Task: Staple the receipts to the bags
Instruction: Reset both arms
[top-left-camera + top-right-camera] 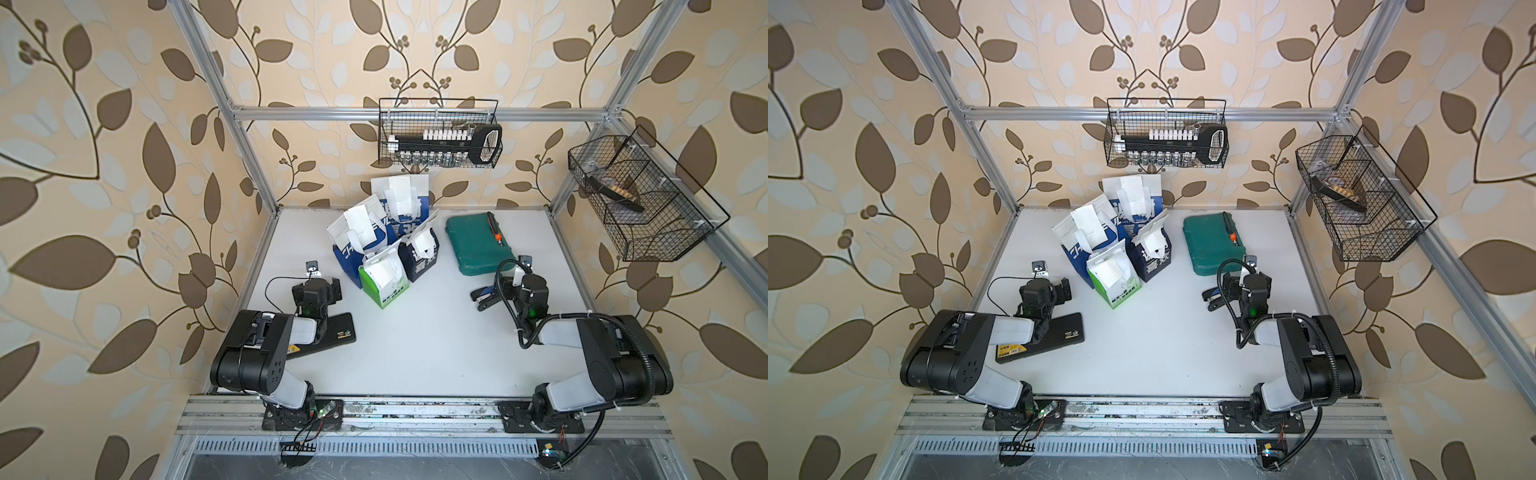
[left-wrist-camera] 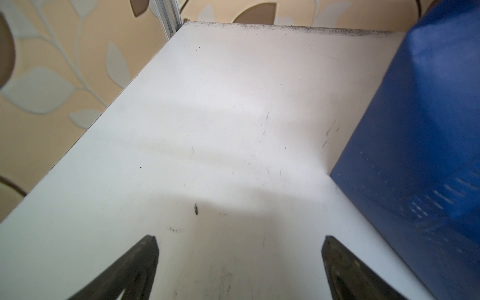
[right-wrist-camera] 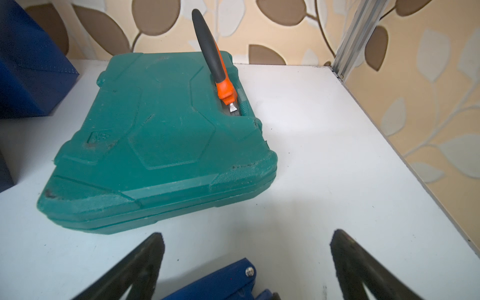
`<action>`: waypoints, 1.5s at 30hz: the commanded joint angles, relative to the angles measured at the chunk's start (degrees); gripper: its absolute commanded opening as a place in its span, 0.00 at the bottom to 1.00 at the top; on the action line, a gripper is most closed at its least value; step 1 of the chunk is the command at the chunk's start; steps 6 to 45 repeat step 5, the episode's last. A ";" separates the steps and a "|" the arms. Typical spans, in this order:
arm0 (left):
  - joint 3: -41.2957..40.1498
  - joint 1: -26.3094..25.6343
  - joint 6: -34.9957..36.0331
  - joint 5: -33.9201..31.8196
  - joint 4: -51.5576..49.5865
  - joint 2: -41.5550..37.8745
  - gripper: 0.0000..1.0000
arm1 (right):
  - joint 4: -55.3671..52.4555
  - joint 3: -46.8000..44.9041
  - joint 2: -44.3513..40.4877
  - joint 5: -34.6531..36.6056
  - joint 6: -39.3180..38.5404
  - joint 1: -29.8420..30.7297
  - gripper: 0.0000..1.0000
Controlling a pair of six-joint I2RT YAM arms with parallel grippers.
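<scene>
Paper bags (image 1: 386,249) stand bunched at far centre of the table (image 1: 415,345), with receipts (image 1: 360,222) laid over their folded tops, I'd guess so one staple bites both layers. My right gripper (image 3: 246,233) is spread wide over the blue stapler (image 3: 220,281), near right, not clamping it. Left gripper (image 2: 239,237) is spread too, empty, just beside the big blue bag (image 2: 415,130), probably to steady it.

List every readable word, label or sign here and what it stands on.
Nothing reads clearly.
Navy bag: white Chinese characters, blurred.
Blue bags: large white characters, partly covered, unreadable.
Green bag: print too small.
Receipts: faint lines, unreadable.
Black case: yellow label, too small.
Green case: embossed emblem, worn.
</scene>
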 commanded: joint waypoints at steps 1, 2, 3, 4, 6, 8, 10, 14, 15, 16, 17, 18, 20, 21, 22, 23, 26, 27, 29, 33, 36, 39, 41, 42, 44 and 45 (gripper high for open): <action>1.66 0.24 0.00 0.81 1.15 -0.02 0.99 | 1.28 0.10 0.42 -0.45 0.40 0.18 1.00; 1.46 0.17 -0.02 0.71 1.26 -0.31 0.99 | 1.14 0.09 0.42 -0.45 0.41 0.14 1.00; 1.10 0.16 0.06 0.73 1.52 -0.76 0.99 | 1.13 0.10 0.42 -0.45 0.46 0.16 1.00; 0.87 0.08 0.11 0.46 1.72 -0.94 0.99 | 1.07 0.09 0.34 -0.45 0.46 0.17 1.00; 0.77 -0.07 0.28 0.18 1.92 -0.87 0.99 | 1.05 0.03 0.33 -0.49 0.46 0.12 1.00; 0.77 -0.07 0.28 0.18 1.92 -0.87 0.99 | 1.05 0.03 0.33 -0.49 0.46 0.12 1.00; 0.77 -0.07 0.28 0.18 1.92 -0.87 0.99 | 1.05 0.03 0.33 -0.49 0.46 0.12 1.00; 0.77 -0.07 0.28 0.18 1.92 -0.87 0.99 | 1.05 0.03 0.33 -0.49 0.46 0.12 1.00; 0.77 -0.07 0.28 0.18 1.92 -0.87 0.99 | 1.05 0.03 0.33 -0.49 0.46 0.12 1.00; 0.77 -0.07 0.28 0.18 1.92 -0.87 0.99 | 1.05 0.03 0.33 -0.49 0.46 0.12 1.00; 0.77 -0.07 0.28 0.18 1.92 -0.87 0.99 | 1.05 0.03 0.33 -0.49 0.46 0.12 1.00; 0.77 -0.07 0.28 0.18 1.92 -0.87 0.99 | 1.05 0.03 0.33 -0.49 0.46 0.12 1.00; 0.77 -0.07 0.28 0.18 1.92 -0.87 0.99 | 1.05 0.03 0.33 -0.49 0.46 0.12 1.00; 0.77 -0.07 0.28 0.18 1.92 -0.87 0.99 | 1.05 0.03 0.33 -0.49 0.46 0.12 1.00; 0.77 -0.07 0.28 0.18 1.92 -0.87 0.99 | 1.05 0.03 0.33 -0.49 0.46 0.12 1.00; 0.77 -0.07 0.28 0.18 1.92 -0.87 0.99 | 1.05 0.03 0.33 -0.49 0.46 0.12 1.00; 0.77 -0.07 0.28 0.18 1.92 -0.87 0.99 | 1.05 0.03 0.33 -0.49 0.46 0.12 1.00; 0.77 -0.07 0.28 0.18 1.92 -0.87 0.99 | 1.05 0.03 0.33 -0.49 0.46 0.12 1.00; 0.77 -0.07 0.28 0.18 1.92 -0.87 0.99 | 1.05 0.03 0.33 -0.49 0.46 0.12 1.00; 0.77 -0.07 0.28 0.18 1.92 -0.87 0.99 | 1.05 0.03 0.33 -0.49 0.46 0.12 1.00; 0.77 -0.07 0.28 0.18 1.92 -0.87 0.99 | 1.05 0.03 0.33 -0.49 0.46 0.12 1.00; 0.77 -0.07 0.28 0.18 1.92 -0.87 0.99 | 1.05 0.03 0.33 -0.49 0.46 0.12 1.00; 0.77 -0.07 0.28 0.18 1.92 -0.87 0.99 | 1.05 0.03 0.33 -0.49 0.46 0.12 1.00; 0.77 -0.07 0.28 0.18 1.92 -0.87 0.99 | 1.05 0.03 0.33 -0.49 0.46 0.12 1.00; 0.77 -0.07 0.28 0.18 1.92 -0.87 0.99 | 1.05 0.03 0.33 -0.49 0.46 0.12 1.00; 0.77 -0.07 0.28 0.18 1.92 -0.87 0.99 | 1.05 0.03 0.33 -0.49 0.46 0.12 1.00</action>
